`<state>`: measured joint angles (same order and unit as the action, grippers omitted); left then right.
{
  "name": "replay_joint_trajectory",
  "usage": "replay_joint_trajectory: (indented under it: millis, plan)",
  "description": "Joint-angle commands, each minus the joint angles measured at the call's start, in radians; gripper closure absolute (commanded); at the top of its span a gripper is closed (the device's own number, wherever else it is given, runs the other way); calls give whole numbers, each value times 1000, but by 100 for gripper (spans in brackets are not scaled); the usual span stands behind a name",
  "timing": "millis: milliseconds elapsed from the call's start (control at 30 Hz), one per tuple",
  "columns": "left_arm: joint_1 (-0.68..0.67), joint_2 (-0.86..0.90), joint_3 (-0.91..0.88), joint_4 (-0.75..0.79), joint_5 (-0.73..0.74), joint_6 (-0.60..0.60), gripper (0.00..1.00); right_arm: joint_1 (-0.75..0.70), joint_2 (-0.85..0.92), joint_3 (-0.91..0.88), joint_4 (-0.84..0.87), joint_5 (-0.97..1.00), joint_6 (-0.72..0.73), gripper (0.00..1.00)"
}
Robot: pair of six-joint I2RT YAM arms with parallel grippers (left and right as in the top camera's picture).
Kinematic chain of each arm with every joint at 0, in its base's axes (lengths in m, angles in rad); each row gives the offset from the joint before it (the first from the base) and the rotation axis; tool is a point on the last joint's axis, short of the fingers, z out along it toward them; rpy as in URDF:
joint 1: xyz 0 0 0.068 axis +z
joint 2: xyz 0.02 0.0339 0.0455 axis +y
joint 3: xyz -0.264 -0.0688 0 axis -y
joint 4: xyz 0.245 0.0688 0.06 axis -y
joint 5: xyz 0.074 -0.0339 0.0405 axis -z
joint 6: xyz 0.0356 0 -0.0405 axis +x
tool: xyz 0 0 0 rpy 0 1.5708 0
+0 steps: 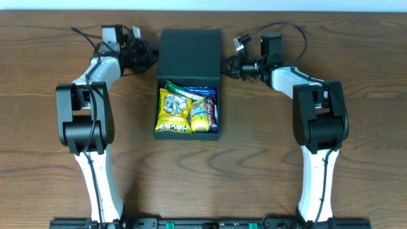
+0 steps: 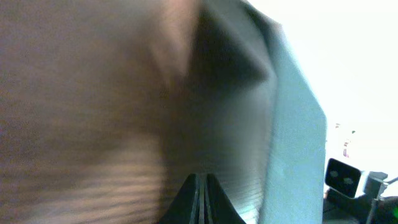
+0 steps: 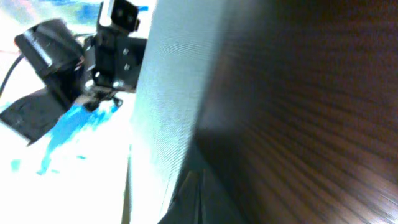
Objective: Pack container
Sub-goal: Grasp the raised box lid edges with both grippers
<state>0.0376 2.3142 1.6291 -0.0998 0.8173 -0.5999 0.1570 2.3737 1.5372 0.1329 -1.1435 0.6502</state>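
1. The left gripper (image 1: 147,58) is sitting clenched. Its fingers are pressed together, with only a thin seam between them in the blurred left wrist view (image 2: 200,196), and nothing is showing in that seam.
2. The right gripper (image 1: 227,67) is looking the same, its fingers drawn tight together in the right wrist view (image 3: 198,193). Whether either gripper is nipping cardboard cannot be told.
3. The two grippers are flanking the lid (image 1: 189,54), one at each side edge, just behind the container's open body. The frames are not settling whether they are touching it.
4. The container (image 1: 188,135) is lying on the table (image 1: 254,165) midway between the arms, with its lid swung open to the far side.
5. Inside the container, a yellow packet (image 1: 173,109) is lying beside a yellow-and-blue packet (image 1: 200,114), with a green-edged wrapper behind them.
6. The filling is looking largely finished, judging by the crowded box. Bringing the lid over and shutting it is appearing to be what is left.
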Motion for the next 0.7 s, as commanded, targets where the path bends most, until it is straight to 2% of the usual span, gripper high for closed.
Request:
replay_joint_trajectory:
  millis: [0, 133, 267, 467, 667]
  plan:
    - [-8, 5, 72, -3, 95, 54, 94, -3, 2, 63, 43, -138, 23, 99]
    - [-8, 5, 143, -20, 179, 114, 95, -14, 2, 133, 79, -209, 23, 98]
    - [-5, -19, 215, -105, 222, 194, 94, -26, -1, 240, 85, -289, 39, 98]
    - [-6, -124, 249, -251, 227, 357, 95, -9, -13, 364, 86, -397, 142, 98]
    - [-5, -266, 249, -405, 226, 522, 94, 34, -53, 375, 91, -417, 253, 99]
